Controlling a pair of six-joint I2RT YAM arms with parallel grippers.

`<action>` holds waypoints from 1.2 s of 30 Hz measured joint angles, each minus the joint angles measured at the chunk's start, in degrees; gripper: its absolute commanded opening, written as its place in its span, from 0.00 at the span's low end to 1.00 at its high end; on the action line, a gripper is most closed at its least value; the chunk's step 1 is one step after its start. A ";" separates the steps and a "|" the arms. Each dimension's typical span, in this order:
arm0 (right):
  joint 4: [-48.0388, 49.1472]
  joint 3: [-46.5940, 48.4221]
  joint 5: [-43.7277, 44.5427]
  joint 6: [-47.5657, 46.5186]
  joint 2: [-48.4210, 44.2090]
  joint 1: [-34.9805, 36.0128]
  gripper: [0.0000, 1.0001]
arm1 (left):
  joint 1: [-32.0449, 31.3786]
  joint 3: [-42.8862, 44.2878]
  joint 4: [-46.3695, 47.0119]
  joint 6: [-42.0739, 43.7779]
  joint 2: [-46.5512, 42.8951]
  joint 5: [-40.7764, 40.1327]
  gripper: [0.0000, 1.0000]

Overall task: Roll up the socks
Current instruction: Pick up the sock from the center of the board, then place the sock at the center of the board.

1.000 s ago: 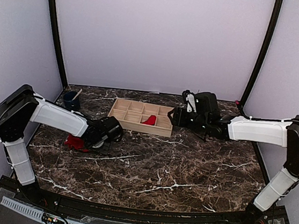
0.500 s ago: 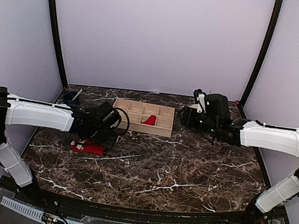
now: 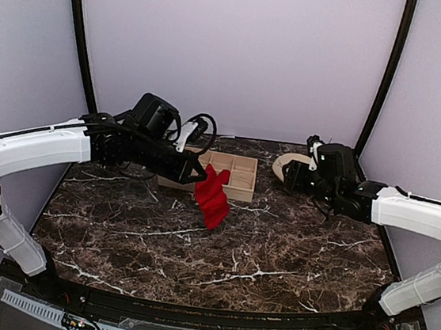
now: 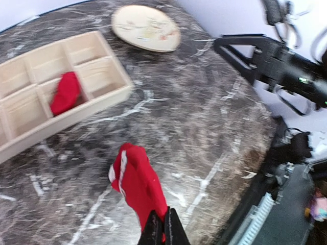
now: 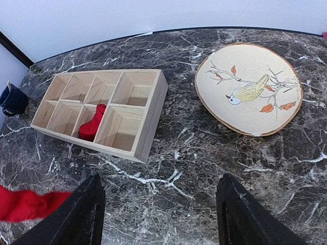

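Left gripper (image 3: 201,175) is now clamped on one sock (image 3: 212,197), lifted off the table (image 3: 290,253) and dangling by the tray's (image 5: 149,118) near side, other sock (image 5: 92,124) inside; right gripper (image 5: 162,205) gapes empty, rolling not started.

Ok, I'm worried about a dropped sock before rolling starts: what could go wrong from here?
1. The left gripper pinches the hanging sock by only one end, so it might slip out mid-air.
2. The second sock sits inside a compartment of the wooden tray. Its walls could hamper a grasp, and the open right gripper hovers apart from it.
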 measured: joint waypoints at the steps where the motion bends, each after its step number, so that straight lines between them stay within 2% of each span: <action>1: -0.17 -0.11 0.35 0.02 -0.42 -0.17 0.69 | 0.00 -0.02 0.48 -0.28 -0.20 2.34 0.00; 7: -1.25 -0.24 1.40 0.15 -1.73 -0.72 0.69 | 0.13 -3.78 6.03 -2.82 -1.95 13.25 0.00; 12: -1.60 -0.24 0.46 0.17 -1.68 -0.72 0.69 | 0.42 -9.03 8.02 -4.76 -2.80 15.63 0.00; 17: -1.60 -0.24 -0.44 0.37 -1.38 -0.72 0.69 | 1.18 -9.33 7.43 -3.45 -3.19 13.14 0.00; 23: -1.60 -0.24 -1.03 0.37 -0.81 -0.72 0.69 | 2.45 -5.73 3.39 2.58 -4.66 6.58 0.00; 30: -1.62 0.07 -1.75 0.31 0.48 -0.72 0.69 | 3.41 0.61 2.67 13.35 -4.55 0.02 0.00; 36: -1.84 0.48 -1.70 0.07 0.92 -0.72 0.70 | 2.08 3.56 2.38 24.00 -0.46 0.17 0.00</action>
